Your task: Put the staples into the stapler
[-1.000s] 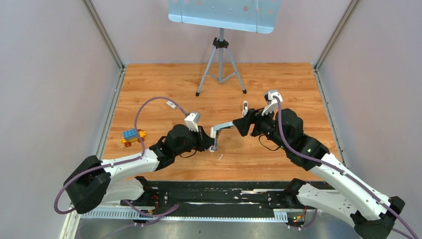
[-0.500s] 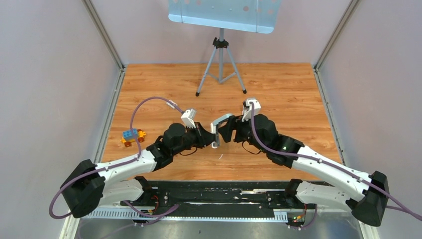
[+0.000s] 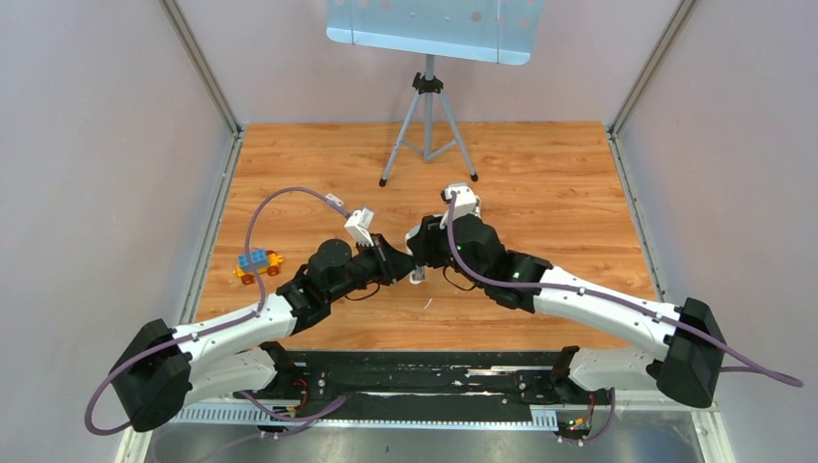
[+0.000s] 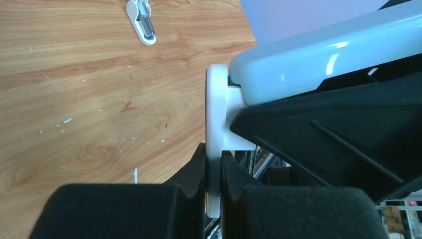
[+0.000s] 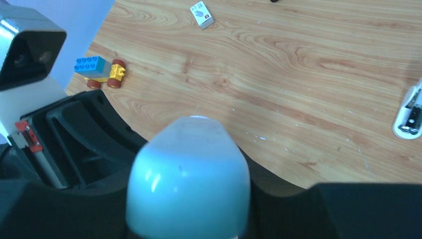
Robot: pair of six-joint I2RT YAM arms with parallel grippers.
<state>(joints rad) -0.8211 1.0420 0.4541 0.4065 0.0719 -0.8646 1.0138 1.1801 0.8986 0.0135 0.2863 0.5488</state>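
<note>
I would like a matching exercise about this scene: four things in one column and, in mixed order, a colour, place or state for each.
1 stapler
2 toy car
3 tripod
4 carton

A grey legs, standing at the far side of the table
B small, white, lying flat on the wood
C pinched in the jaws of the left gripper
D blue and yellow, red wheels

Pairs: 1-C, 2-D, 3-A, 4-B

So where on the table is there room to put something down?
The wood is bare between the tripod feet and the right wall, and along the right side. Another open patch lies between the toy car and the tripod. The middle is crowded: the left gripper and right gripper meet around the stapler.
</note>
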